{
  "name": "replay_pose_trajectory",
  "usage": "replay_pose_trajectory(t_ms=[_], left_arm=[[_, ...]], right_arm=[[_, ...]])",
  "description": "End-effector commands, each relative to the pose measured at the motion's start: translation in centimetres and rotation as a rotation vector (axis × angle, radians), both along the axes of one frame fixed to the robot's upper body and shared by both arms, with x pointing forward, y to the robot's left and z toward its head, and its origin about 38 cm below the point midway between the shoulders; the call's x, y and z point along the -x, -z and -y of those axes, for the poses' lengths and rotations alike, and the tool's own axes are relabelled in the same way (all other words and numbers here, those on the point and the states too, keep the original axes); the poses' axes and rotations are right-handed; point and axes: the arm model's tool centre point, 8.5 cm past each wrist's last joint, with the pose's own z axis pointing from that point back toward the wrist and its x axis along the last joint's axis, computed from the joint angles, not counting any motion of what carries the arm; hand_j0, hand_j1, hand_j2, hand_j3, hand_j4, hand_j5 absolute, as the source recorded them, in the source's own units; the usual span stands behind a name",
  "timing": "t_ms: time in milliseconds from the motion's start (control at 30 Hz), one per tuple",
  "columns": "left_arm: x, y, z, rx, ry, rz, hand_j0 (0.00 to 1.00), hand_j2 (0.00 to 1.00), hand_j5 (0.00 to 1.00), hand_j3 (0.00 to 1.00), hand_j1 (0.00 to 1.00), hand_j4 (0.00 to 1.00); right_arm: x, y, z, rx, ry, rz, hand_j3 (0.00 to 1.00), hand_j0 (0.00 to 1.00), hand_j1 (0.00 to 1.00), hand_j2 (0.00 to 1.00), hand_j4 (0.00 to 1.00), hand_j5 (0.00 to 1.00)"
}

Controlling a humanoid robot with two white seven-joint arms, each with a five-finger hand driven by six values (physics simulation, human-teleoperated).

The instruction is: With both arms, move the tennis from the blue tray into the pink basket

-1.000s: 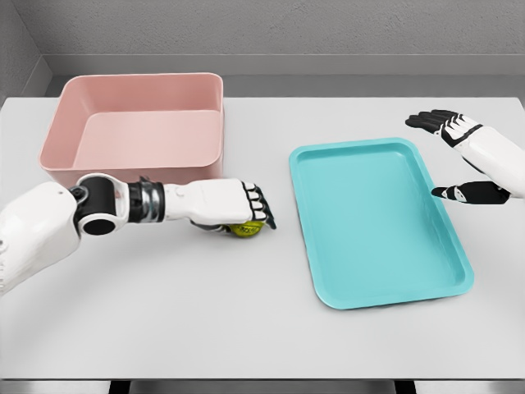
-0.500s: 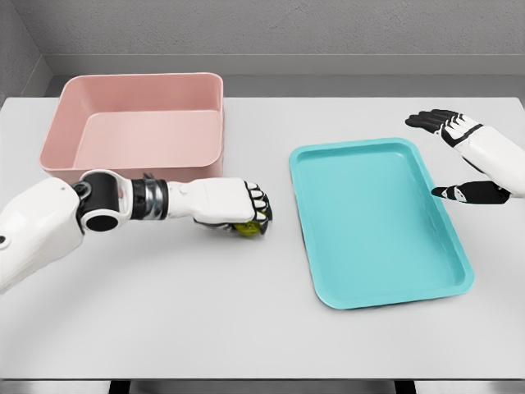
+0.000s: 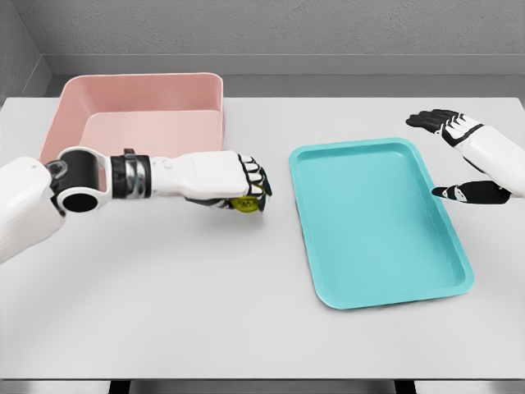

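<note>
A yellow-green tennis ball (image 3: 243, 203) shows under the curled fingers of my left hand (image 3: 246, 190), which is shut on it just in front of the pink basket's near right corner, above the table. The pink basket (image 3: 139, 94) stands at the back left with nothing visible inside. The blue tray (image 3: 373, 217) lies right of centre with nothing on it. My right hand (image 3: 449, 156) hovers past the tray's far right corner, fingers spread and holding nothing.
The white table (image 3: 205, 312) extends around both containers, with a grey wall behind it. Its front edge runs along the bottom of the view.
My left hand closed on the ball and rose, moving back toward the basket and slightly left. The right hand has stayed still.
</note>
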Motion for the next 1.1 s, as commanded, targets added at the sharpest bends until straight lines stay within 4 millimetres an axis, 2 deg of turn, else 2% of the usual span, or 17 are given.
replay_pose_trajectory(t_ms=[0, 367, 533, 733, 967, 1000, 1033, 1067], left_arm=[[-0.3, -1.0, -1.0, 0.025, -0.024, 0.002, 0.56, 0.56, 0.56, 0.56, 0.56, 0.56], [-2.5, -4.3, -3.6, 0.090, -0.117, 0.050, 0.56, 0.56, 0.56, 0.56, 0.56, 0.56], [-4.5, -4.5, -5.9, 0.099, -0.206, 0.034, 0.56, 0.56, 0.56, 0.56, 0.56, 0.56], [-7.5, -4.0, -10.3, 0.116, -0.369, -0.012, 0.57, 0.57, 0.57, 0.57, 0.57, 0.57], [-9.2, -3.1, -14.3, 0.126, -0.508, -0.051, 0.59, 0.59, 0.59, 0.59, 0.59, 0.59], [-9.5, -3.2, -15.0, 0.136, -0.531, -0.050, 0.60, 0.60, 0.60, 0.60, 0.60, 0.60], [-9.6, -3.4, -15.4, 0.157, -0.545, -0.050, 0.84, 0.84, 0.84, 0.84, 0.84, 0.84], [-9.5, -3.4, -15.1, 0.195, -0.542, -0.072, 1.00, 1.00, 1.00, 1.00, 1.00, 1.00]], right_arm=[[0.0, -0.1, 0.0, -0.007, -0.001, 0.000, 1.00, 1.00, 1.00, 1.00, 1.00, 1.00], [0.0, -0.1, 0.0, -0.009, -0.001, 0.000, 1.00, 1.00, 1.00, 1.00, 1.00, 1.00], [0.0, -0.1, 0.0, -0.009, 0.000, -0.001, 1.00, 1.00, 1.00, 1.00, 1.00, 1.00], [0.1, -0.2, 0.2, -0.009, 0.004, 0.002, 1.00, 1.00, 1.00, 1.00, 1.00, 1.00], [0.0, -0.1, 0.2, -0.008, 0.005, 0.001, 1.00, 1.00, 1.00, 1.00, 1.00, 1.00], [0.0, -0.1, 0.2, -0.010, 0.005, 0.001, 1.00, 1.00, 1.00, 1.00, 1.00, 1.00], [0.1, -0.2, 0.2, -0.009, 0.004, 0.002, 1.00, 1.00, 1.00, 1.00, 1.00, 1.00], [0.0, -0.1, 0.2, -0.008, 0.005, 0.001, 1.00, 1.00, 1.00, 1.00, 1.00, 1.00]])
